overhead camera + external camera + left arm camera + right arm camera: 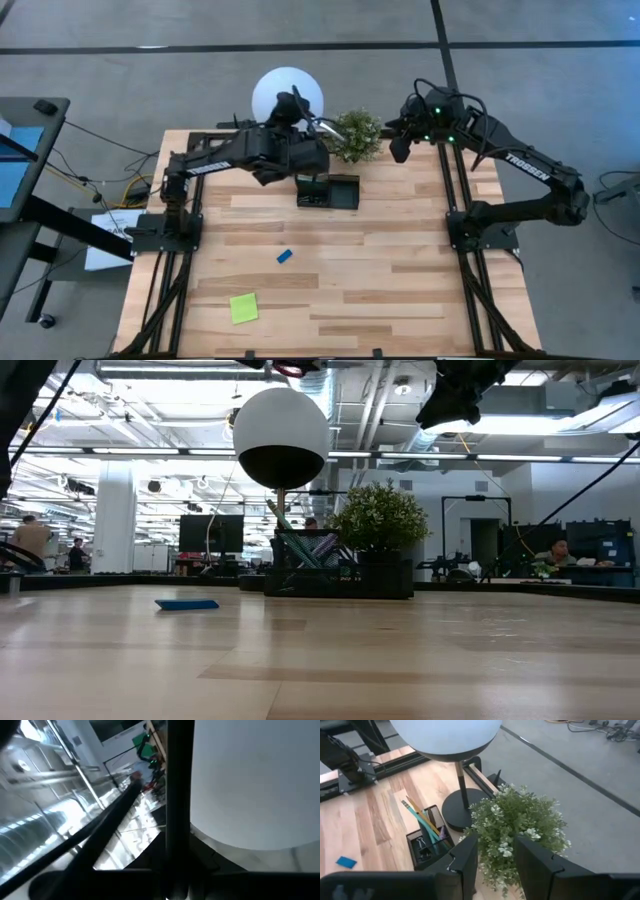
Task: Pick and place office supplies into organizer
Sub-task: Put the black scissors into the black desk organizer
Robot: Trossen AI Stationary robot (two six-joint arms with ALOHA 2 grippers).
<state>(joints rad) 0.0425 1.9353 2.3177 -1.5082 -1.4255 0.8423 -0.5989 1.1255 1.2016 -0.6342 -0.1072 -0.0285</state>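
The black organizer [328, 191] [335, 565] [427, 845] stands on the table near its far edge. Teal and wooden pencils [422, 820] lean in it, and black binder clips [422, 852] lie in it. The blue eraser [284, 256] [187, 604] and the lime-green sticky pad [243, 308] lie flat on the table. My left gripper [300, 115] is raised beside the lamp globe, above the organizer's far side, shut on the scissors [326, 127]. My right gripper [400, 148] [495, 862] hangs open, high above the potted plant. My left gripper has the scissors lifted clear of the table, high up beside the lamp globe. Their silver blades [330, 128] stick out toward the plant, and a bit of red handle [290, 368] shows at the low view's top edge. The gripper's own body hides the place of contact.
A lamp with a white globe [288, 95] [281, 425] and a round black base [457, 812] stands just behind the organizer. The potted plant [357, 135] [378, 520] [515, 830] stands behind the organizer's right part. People sit and stand in the room beyond the table.
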